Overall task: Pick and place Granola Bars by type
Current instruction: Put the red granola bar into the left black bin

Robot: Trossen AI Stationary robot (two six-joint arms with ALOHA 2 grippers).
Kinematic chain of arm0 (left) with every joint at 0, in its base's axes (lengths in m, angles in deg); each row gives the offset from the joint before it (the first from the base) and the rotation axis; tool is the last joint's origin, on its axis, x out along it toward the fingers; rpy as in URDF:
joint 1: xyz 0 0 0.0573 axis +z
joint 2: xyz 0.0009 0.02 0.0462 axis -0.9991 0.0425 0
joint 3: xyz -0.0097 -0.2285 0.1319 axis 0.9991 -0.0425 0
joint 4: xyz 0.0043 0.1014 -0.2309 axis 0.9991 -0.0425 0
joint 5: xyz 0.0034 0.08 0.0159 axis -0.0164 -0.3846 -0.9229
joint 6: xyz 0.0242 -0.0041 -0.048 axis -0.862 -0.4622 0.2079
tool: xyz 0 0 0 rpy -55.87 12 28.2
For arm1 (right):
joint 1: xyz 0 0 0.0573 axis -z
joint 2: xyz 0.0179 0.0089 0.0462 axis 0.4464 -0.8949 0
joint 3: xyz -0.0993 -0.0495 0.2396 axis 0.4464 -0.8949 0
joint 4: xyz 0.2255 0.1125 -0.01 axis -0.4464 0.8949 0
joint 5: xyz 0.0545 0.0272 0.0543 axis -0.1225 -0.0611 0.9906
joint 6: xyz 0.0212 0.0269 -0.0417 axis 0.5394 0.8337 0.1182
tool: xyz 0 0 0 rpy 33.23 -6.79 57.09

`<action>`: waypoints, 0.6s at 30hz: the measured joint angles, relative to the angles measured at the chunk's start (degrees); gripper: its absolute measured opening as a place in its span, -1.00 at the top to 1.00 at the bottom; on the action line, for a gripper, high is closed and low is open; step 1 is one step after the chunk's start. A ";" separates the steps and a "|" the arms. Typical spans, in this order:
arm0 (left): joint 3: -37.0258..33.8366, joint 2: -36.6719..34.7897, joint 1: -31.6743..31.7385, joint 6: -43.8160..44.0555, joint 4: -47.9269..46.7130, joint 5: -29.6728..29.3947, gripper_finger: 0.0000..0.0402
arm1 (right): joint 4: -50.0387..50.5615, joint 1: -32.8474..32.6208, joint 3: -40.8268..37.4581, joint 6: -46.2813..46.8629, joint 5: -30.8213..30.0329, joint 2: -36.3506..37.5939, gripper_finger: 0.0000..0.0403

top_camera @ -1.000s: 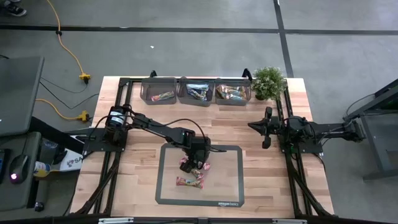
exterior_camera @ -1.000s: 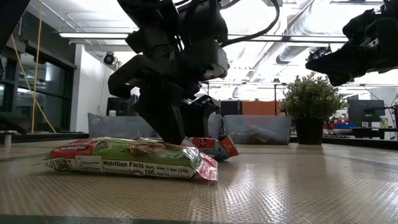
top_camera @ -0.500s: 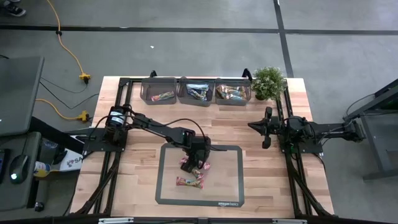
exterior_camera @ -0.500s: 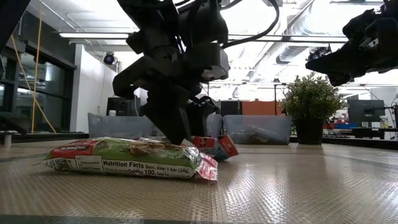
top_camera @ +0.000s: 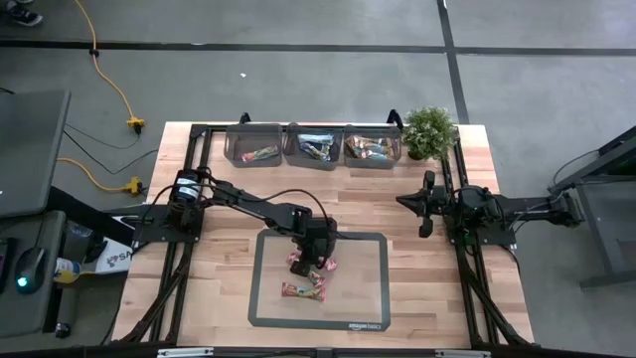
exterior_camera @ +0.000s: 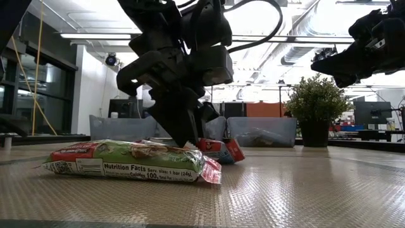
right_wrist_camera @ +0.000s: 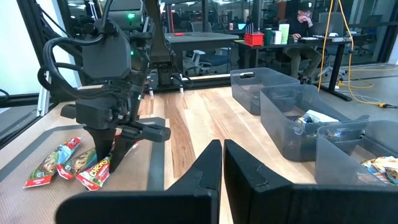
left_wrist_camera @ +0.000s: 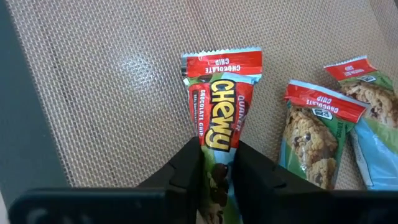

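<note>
The left hand, wide open a second ago, now pinches the red Chewy bar on the mat; the right hand stays shut, empty.

The left claw pinches the middle of a red Chewy chocolate chip granola bar lying on the tan woven mat, two green-tan bars just beside it.

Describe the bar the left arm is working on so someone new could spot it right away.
Find the tan mat on the wooden table. Three bars lie on it; it's the red Chewy chocolate chip bar, pinched between the left tool. The other two lie untouched.
</note>
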 joint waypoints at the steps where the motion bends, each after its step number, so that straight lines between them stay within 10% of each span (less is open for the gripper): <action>1: 0.00 0.00 0.00 0.04 0.17 0.08 0.65 | 0.00 0.02 0.00 0.00 0.00 0.00 1.00; 18: -0.20 -8.80 -0.11 -3.71 0.35 -9.23 0.74 | 0.00 0.00 0.00 0.00 0.00 0.02 1.00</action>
